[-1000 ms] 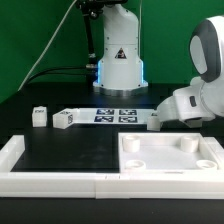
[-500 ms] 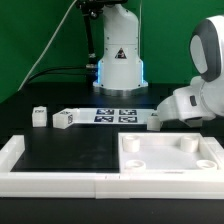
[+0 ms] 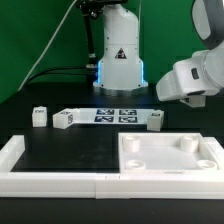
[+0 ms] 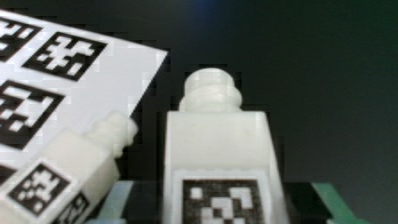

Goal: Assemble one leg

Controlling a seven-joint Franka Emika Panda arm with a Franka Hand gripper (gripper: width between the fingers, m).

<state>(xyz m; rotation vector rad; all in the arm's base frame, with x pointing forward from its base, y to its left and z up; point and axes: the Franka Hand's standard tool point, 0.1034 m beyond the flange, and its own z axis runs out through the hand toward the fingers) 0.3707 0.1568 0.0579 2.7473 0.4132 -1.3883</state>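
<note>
One leg (image 3: 155, 121) lies on the black table at the marker board's end on the exterior view's right, a white peg with a black-and-white marker. My gripper (image 3: 163, 97) hangs up and to the right of it. In the wrist view another leg (image 4: 219, 140) lies between my fingers (image 4: 128, 203), and the gripper (image 4: 228, 208) is closed on it. The first leg (image 4: 75, 165) lies close beside it against the board. Two more legs (image 3: 38, 117) (image 3: 63, 119) lie at the exterior view's left.
The marker board (image 3: 110, 115) lies flat mid-table; it also shows in the wrist view (image 4: 63, 70). A large white square panel (image 3: 170, 155) with corner holes lies in front at the right. A white L-shaped rail (image 3: 50, 180) runs along the front. The robot base (image 3: 120, 60) stands behind.
My arm has risen from low over the leg at the right. The leg stays on the table, now fully uncovered. The held leg rose with my arm. Nothing else moved.
</note>
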